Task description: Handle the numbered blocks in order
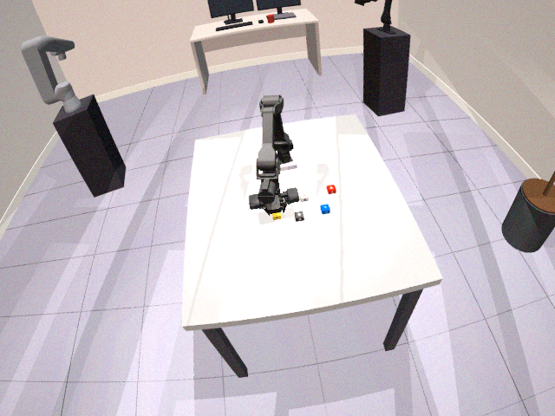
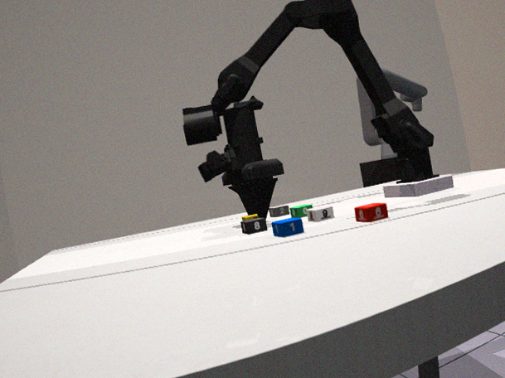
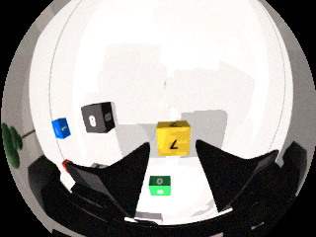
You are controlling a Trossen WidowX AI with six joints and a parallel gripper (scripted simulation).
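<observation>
My gripper (image 1: pixel 276 211) (image 2: pixel 258 216) (image 3: pixel 173 144) is open and low, its fingers on either side of the yellow block (image 1: pixel 277 217) (image 2: pixel 249 217) (image 3: pixel 173 139), which shows 7; a gap shows beside each finger. The black block (image 1: pixel 298 216) (image 2: pixel 254 225) (image 3: pixel 94 118) shows 8. The blue block (image 1: pixel 324 209) (image 2: pixel 287 227) (image 3: pixel 61 128) shows 1. The green block (image 2: pixel 300 210) (image 3: pixel 160 187) shows 0. The white block (image 1: pixel 304 197) (image 2: pixel 321 214) shows 9. The red block (image 1: pixel 331 189) (image 2: pixel 370 212) shows 6. The grey block (image 2: pixel 279 210) shows 2; it is hidden in the wrist view.
The black block is the nearest neighbour of the yellow one, outside the fingers. The green block lies on the base side of the yellow block. The arm's pale base plate (image 1: pixel 289 165) (image 2: pixel 417 186) sits farther back on the white table (image 1: pixel 269 277) (image 2: pixel 162 318).
</observation>
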